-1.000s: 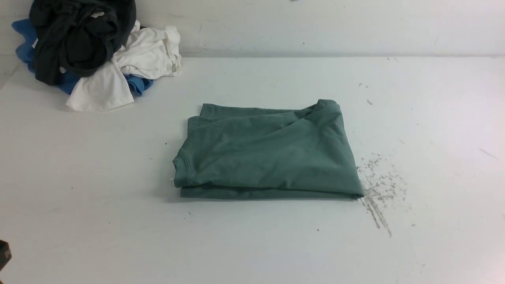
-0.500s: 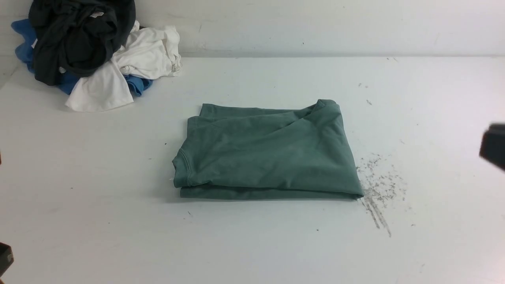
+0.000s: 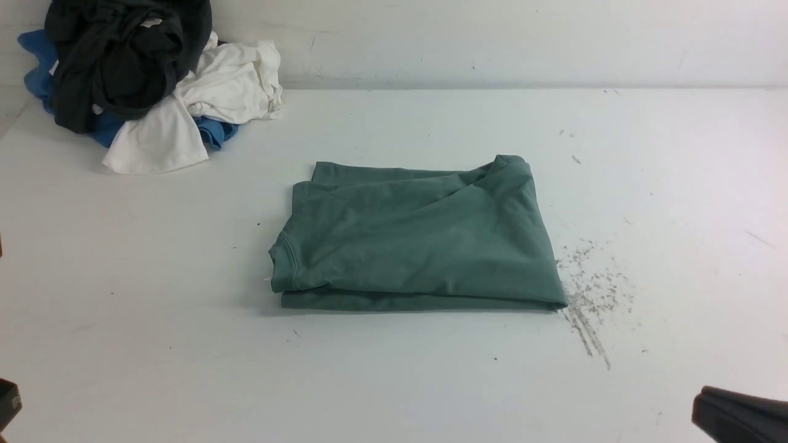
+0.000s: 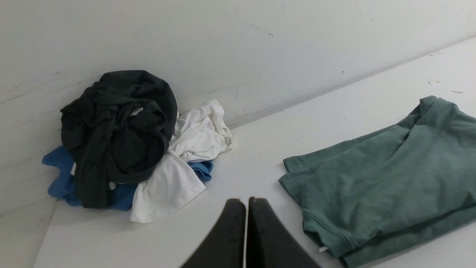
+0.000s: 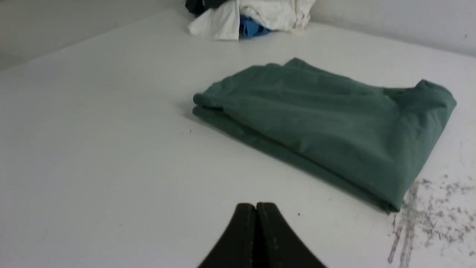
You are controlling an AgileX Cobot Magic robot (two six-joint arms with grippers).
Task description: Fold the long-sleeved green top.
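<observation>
The green long-sleeved top (image 3: 415, 237) lies folded into a neat rectangle in the middle of the table; its ribbed neck edge is at the left end. It also shows in the left wrist view (image 4: 386, 175) and the right wrist view (image 5: 327, 123). My left gripper (image 4: 246, 203) is shut and empty, raised at the front left; only a dark sliver of it (image 3: 7, 403) shows at the front view's lower left edge. My right gripper (image 5: 256, 207) is shut and empty, near the table's front, apart from the top; it shows at the lower right corner (image 3: 735, 415).
A pile of clothes sits at the back left corner: a black garment (image 3: 123, 58), a white one (image 3: 209, 92) and a blue one (image 3: 37, 64). A wall runs along the back. Grey scuff marks (image 3: 588, 301) lie on the table just right of the top.
My right gripper was at the right edge half a second ago and has dropped to the lower right corner. The top has not moved.
</observation>
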